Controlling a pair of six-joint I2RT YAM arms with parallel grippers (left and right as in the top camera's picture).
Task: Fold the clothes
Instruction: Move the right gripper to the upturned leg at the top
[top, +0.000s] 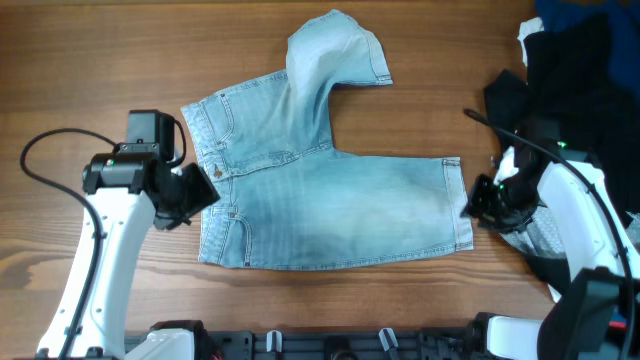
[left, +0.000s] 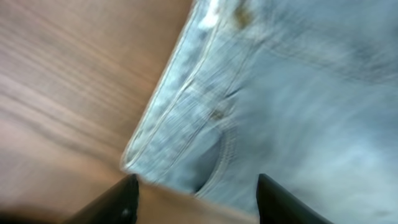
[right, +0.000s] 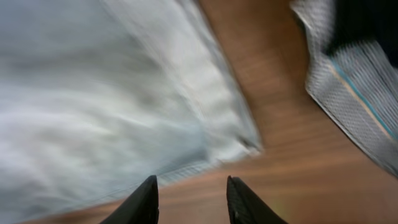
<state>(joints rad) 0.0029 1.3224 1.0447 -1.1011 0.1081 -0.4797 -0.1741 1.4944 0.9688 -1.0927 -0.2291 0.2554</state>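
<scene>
Robot lab bench: wood-grain table (top: 100, 50), white left arm (top: 100, 250), right arm (top: 580, 215) (black cable (top: 23, 158) looped), heaped garments (top: 580, 70).

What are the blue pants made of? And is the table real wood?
The jeans look like denim: a pale, faded blue cloth with a matte finish, doubled stitched seams, curved pockets and a thick waistband. The table looks like wood: it is brown, with long grain lines and a smooth top. It could be real wood or only a wood-look layer; the pictures cannot settle that.
</scene>
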